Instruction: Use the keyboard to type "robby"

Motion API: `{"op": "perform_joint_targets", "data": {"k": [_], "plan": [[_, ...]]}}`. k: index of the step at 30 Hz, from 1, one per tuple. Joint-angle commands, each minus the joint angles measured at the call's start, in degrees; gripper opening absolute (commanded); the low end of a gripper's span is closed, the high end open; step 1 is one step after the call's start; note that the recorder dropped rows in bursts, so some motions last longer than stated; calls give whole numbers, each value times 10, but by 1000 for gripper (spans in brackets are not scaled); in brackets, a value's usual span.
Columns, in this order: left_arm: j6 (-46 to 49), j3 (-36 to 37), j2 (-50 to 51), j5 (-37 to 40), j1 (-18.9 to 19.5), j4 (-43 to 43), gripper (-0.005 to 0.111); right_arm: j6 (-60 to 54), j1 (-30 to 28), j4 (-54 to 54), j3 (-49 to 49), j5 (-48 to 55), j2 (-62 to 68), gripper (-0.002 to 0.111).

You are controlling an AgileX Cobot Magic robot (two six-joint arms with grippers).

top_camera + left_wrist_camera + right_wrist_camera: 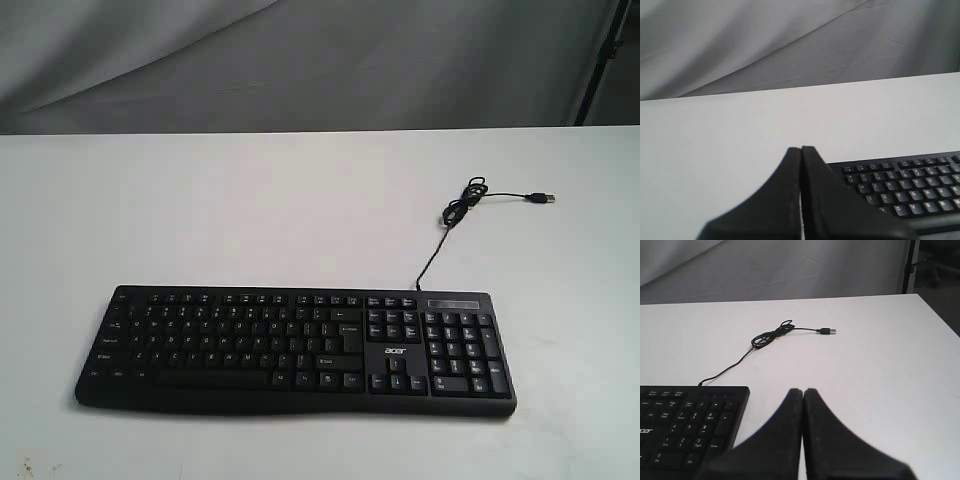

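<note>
Exterior view has no arm over the keyboard (pixel 295 350), which sits on the bench (pixel 300 200) just ahead of and between the left jaws and right jaws, both pressed together, so I'd judge all of "robby" is left to type.

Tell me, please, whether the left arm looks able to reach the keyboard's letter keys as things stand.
Probably yes: the left gripper, shut, hangs close to the left end of the keyboard, and nothing lies on it or in the way.
</note>
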Motion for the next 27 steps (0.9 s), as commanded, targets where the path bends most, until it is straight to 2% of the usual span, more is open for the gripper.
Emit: {"op": "perform_joint_targets", "data": {"k": [1, 10, 13, 21, 27], "plan": [[-2, 2, -2, -3, -4, 3, 0, 0, 2, -4, 1, -1, -3, 0], [-2, 2, -2, -3, -4, 3, 0, 0, 2, -4, 1, -5, -3, 0], [-2, 2, -2, -3, -4, 3, 0, 0, 2, -4, 1, -35, -3, 0], [-2, 2, -2, -3, -4, 3, 0, 0, 2, -4, 1, -236, -3, 0], [-2, 2, -2, -3, -4, 3, 0, 0, 2, -4, 1, -302, -3, 0]]}}
